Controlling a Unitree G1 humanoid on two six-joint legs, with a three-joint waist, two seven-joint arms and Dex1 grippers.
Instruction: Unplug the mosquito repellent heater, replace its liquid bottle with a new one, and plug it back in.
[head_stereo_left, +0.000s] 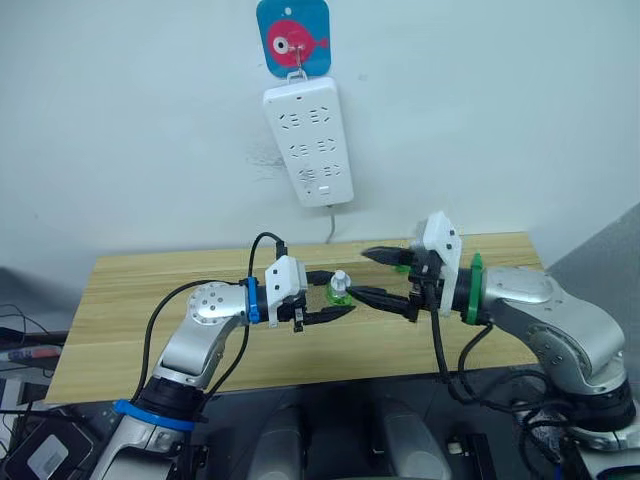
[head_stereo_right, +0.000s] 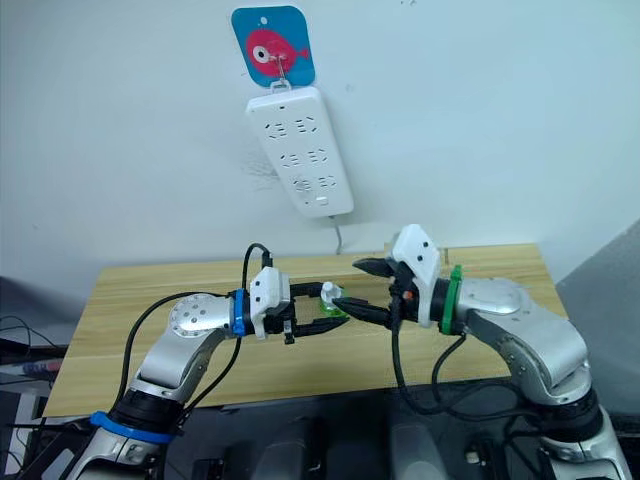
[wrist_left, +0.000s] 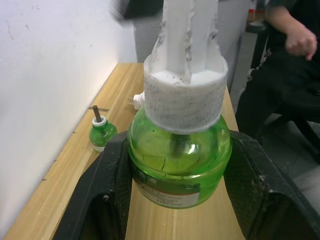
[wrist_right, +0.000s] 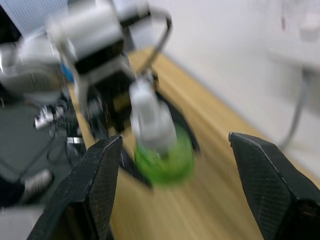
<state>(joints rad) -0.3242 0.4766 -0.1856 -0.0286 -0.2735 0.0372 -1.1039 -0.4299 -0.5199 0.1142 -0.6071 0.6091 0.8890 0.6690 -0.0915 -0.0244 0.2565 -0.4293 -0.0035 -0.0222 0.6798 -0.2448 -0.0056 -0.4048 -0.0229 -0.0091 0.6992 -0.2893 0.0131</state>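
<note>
Here, left pincer (head_stereo_left: 335, 294) clamps green bottle (wrist_left: 179, 162).

left claw (head_stereo_left: 322, 296) clamped, right claw (head_stereo_left: 385, 273) spread

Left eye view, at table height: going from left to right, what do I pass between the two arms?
Left gripper, shut on the green liquid bottle with a white cap → right gripper, open, its fingers apart just right of the bottle. Higher on the wall, above the left gripper, hangs the white power strip.
</note>
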